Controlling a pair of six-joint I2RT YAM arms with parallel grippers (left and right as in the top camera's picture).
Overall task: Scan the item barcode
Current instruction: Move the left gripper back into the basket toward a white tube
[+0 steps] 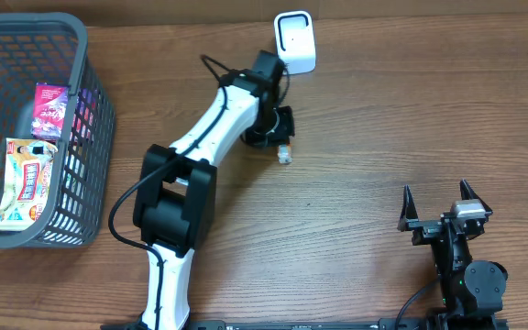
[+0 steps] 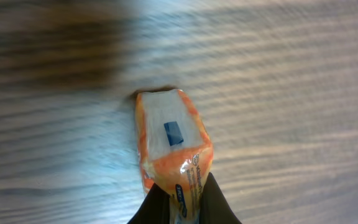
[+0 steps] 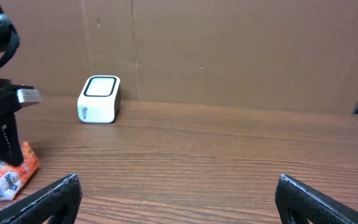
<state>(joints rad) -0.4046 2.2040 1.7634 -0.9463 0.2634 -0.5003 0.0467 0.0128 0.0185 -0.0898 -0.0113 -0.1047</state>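
Overhead view, left edge: what is cut off?
— One grey basket [image 1: 100,110], clipped by the frame. It holds a purple packet [image 1: 51,107] and a yellow-white packet [image 1: 27,181]. The print on both is too small to read.

Centre?
— The left gripper [image 1: 280,128]. From above its jaws are hidden under its own wrist. In the left wrist view, two dark fingers [image 2: 162,206] run off the bottom edge, pinched tight on the near end of the orange packet [image 2: 169,140].

The packet itself?
— Orange and clear wrap with a blue patch on top. The lettering on its gripped end is blurred. It reaches out past the fingertips and lies tilted on the table [image 1: 383,110]. In the right wrist view it sits directly below the gripper.

Next?
— One white scanner [image 1: 295,41], beyond the packet on the far side, near but apart.

Right side?
— The right gripper [image 1: 436,191], fingers spread wide with nothing between them, well apart from the packet.
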